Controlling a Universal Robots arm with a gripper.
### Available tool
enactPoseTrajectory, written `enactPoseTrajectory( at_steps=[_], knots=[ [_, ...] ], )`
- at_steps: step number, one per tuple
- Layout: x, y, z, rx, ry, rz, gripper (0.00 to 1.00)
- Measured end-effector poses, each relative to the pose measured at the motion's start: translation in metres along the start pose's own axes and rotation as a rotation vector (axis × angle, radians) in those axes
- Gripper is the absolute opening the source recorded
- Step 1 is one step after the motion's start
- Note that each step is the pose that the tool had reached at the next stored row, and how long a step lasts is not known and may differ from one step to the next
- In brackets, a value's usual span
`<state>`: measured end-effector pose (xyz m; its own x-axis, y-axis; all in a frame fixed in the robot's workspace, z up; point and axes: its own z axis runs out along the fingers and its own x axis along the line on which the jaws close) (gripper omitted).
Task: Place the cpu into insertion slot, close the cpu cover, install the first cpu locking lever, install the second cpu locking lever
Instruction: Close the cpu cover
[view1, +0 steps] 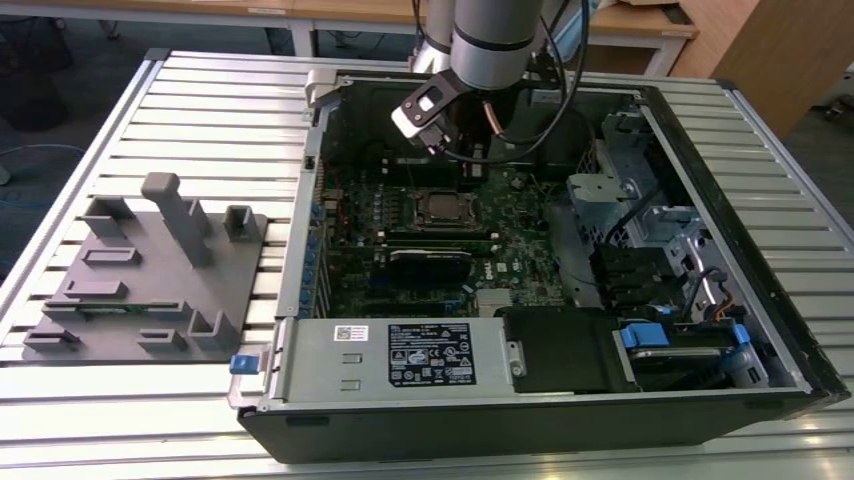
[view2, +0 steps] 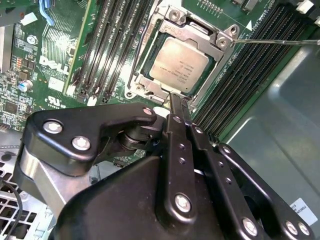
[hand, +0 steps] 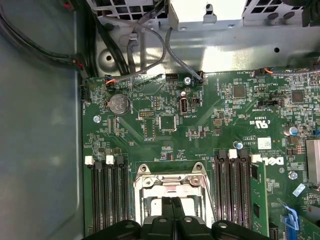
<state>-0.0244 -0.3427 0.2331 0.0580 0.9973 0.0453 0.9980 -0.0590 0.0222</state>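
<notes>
The cpu, a dull silver square, lies in the insertion slot on the green board. The cpu cover, a shiny metal frame, is down around it. One thin wire lever sticks out from the socket's corner across the memory slots. Another lever runs along the socket's opposite side. My gripper is shut with nothing in it, its tips just beside the socket's edge. In the first wrist view the gripper hangs over the cpu cover. In the exterior view the gripper is inside the case, behind the insertion slot.
The open computer case lies on a slatted metal table. Long black memory slots flank the socket. A power supply and drive bays fill the case's near and right sides. A grey fixture block stands on the exterior view's left.
</notes>
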Motion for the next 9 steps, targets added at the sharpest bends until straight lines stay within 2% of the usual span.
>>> enactPoseTrajectory(
  at_steps=[6, 9],
  knots=[
    [-0.0002, -0.0001, 0.0016, 0.0084, -0.0022, 0.0, 0.1],
    [-0.0002, -0.0006, 0.002, 0.0085, -0.0021, 0.0, 0.1]
  ],
)
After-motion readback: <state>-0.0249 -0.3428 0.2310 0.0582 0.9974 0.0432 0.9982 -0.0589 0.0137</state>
